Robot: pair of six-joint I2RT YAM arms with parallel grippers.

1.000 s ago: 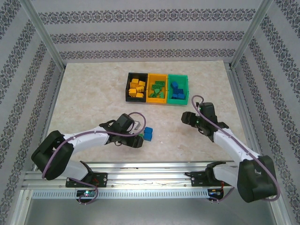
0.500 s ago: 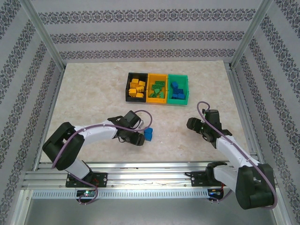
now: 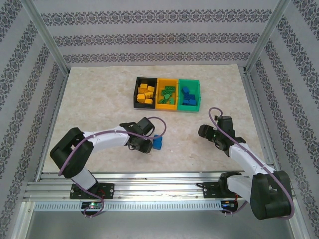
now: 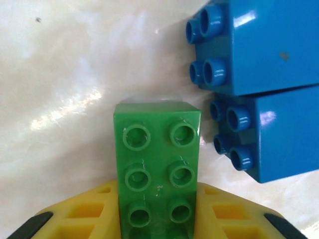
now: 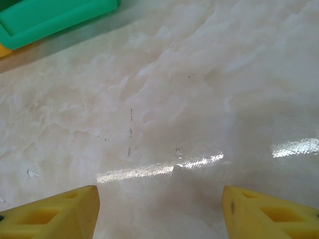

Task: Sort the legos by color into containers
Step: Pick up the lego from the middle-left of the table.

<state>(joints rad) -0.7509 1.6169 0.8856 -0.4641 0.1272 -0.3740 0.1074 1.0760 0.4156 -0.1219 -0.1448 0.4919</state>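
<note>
Top external view: pale marbled surface [image 3: 94, 94], two arms reaching in from the near edge. Left arm [image 3: 102, 138] bent low toward the middle. Right arm [image 3: 244, 154] stretched over bare marble, well apart from any brick.

Containers in one joined row at the far middle:
- black bin [image 3: 136, 92], yellow-orange bricks [image 3: 145, 92] inside
- yellow-orange bin [image 3: 167, 80], green bricks [image 3: 167, 95] inside
- green bin [image 3: 189, 81], blue bricks [image 3: 188, 94] inside; its corner [image 5: 50, 15] also shows at the top left of the right wrist view

Right jaws: spread wide, yellow fingers [image 5: 55, 211] on either side of bare marble, nothing between them.

Left jaws: pressed in on a green brick [image 4: 157, 164], six studs facing the wrist camera, its near end seated between the yellow fingers [image 4: 84, 211], the brick down at the surface.

Loose on the surface just right of the green brick: two blue bricks [image 4: 269, 45], touching each other, lying on their sides with studs toward the green one. From above they read as one blue patch [image 3: 158, 143] at the left arm's tip.
</note>
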